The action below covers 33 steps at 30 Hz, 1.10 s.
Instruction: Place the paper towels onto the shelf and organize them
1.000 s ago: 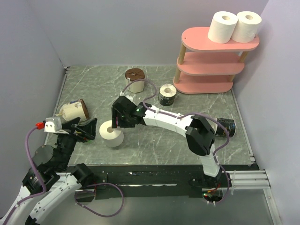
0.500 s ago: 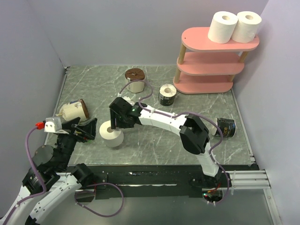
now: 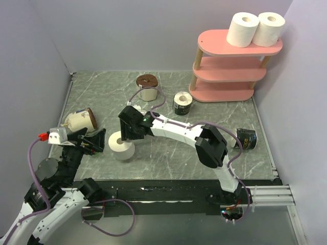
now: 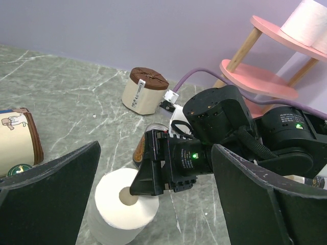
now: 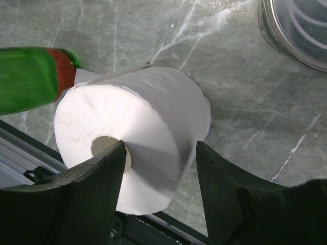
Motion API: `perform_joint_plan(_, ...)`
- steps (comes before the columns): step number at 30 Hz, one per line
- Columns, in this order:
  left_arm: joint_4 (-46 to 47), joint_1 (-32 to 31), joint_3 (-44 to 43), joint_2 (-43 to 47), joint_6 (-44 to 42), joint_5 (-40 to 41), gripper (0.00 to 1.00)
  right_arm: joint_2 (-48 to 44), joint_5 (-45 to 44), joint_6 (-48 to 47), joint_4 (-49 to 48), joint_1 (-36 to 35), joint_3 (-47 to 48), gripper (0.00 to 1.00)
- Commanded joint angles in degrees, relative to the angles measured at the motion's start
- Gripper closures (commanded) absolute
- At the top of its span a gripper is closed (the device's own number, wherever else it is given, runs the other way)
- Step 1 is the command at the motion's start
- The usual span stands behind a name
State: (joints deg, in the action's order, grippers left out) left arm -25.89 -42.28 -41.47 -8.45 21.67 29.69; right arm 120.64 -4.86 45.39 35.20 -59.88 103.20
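White paper towel roll (image 3: 120,147) stands by the tabletop's near edge, left of middle. Right gripper (image 5: 159,164) straddles its wall, half closed; I cannot tell whether it grips. The soft paper may crush or slip.

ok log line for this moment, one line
right gripper: straddling white roll wall, one finger in core | left gripper: open, empty | shelf: two rolls on top tier

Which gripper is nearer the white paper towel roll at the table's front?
Right. The right gripper straddles the wall of the white roll, one finger at its core; the left gripper sits open to its left, apart.
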Motion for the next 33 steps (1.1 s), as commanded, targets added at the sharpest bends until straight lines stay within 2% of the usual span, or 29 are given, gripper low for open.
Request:
perform_joint_plan(1, 1.90, 0.18, -0.36, 0.45, -0.67, 0.28, 0.04, 1.27, -1.02, -0.03, 0.75, -0.42, 2.27, 0.39)
perform_joint_plan(8, 1.46, 0.27, -0.71, 0.27, -0.23, 0.80, 0.04, -1.72, -0.59, -0.82, -0.04, -0.42, 0.69, 0.56)
perform_joint_plan(14, 1.81, 0.18, -0.71, -0.87, 0.21, -0.60, 0.04, -7.95, -0.59, -1.88, 0.13, 0.20, -3.43, 0.63)
perform_joint_plan(21, 3.04, 0.18, -2.03, -6.48, 2.32, -2.54, 0.04, -20.42, -2.69, -3.46, 0.74, 1.78, -15.98, 0.65)
perform_joint_plan(25, 2.69, 0.18, -2.82, -10.27, 7.32, -3.15, 0.04, -27.29, -4.71, -3.64, 1.27, 3.62, -23.38, 0.65)
perform_joint_plan(27, 2.07, 0.27, -2.56, -11.67, 12.59, -4.37, 0.04, -31.40, -5.59, -4.07, 1.19, 4.76, -26.89, 0.65)
perform_joint_plan(33, 7.86, 0.27, 4.81, -8.44, 19.02, -11.67, 0.04, -40.90, -5.51, -6.44, 2.85, 11.71, -29.98, 0.65)
